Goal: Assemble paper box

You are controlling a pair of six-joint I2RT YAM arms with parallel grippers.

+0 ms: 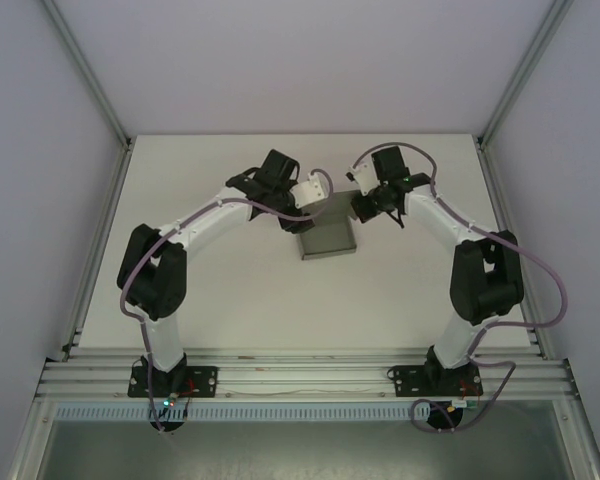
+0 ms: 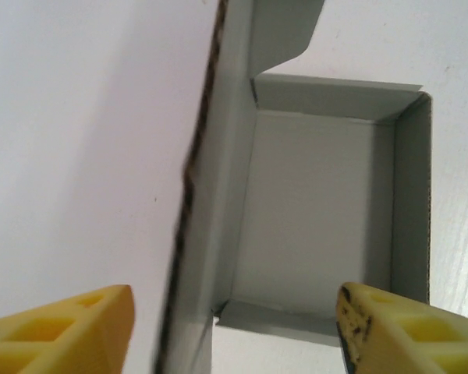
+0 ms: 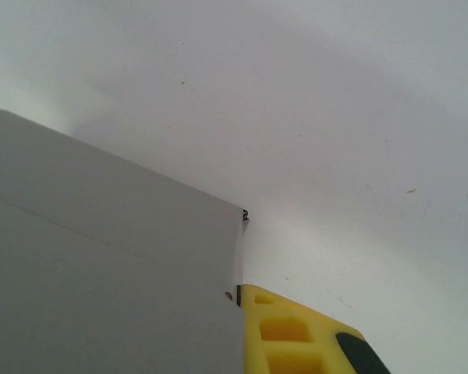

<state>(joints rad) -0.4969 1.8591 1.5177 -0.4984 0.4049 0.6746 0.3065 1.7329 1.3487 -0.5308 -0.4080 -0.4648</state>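
The paper box point(image 1: 328, 236) is a small low box of grey cardboard in the middle of the table. The left wrist view looks into its open inside point(image 2: 316, 210), with a tall side panel point(image 2: 218, 195) standing up on the left. My left gripper point(image 2: 234, 339) is open at the box's far left corner. Its yellow fingers point(image 2: 78, 327) stand on either side of that panel without touching it. My right gripper point(image 3: 240, 300) is shut on a grey panel of the paper box point(image 3: 101, 265). One yellow finger point(image 3: 296, 335) lies flat against the panel's edge and the other is hidden behind the cardboard.
The white table point(image 1: 220, 290) runs to an aluminium rail point(image 1: 300, 380) at the near edge, where both arm bases are bolted. Grey walls and frame posts point(image 1: 510, 90) close in the sides and the back. Both arms reach in over the table's far half.
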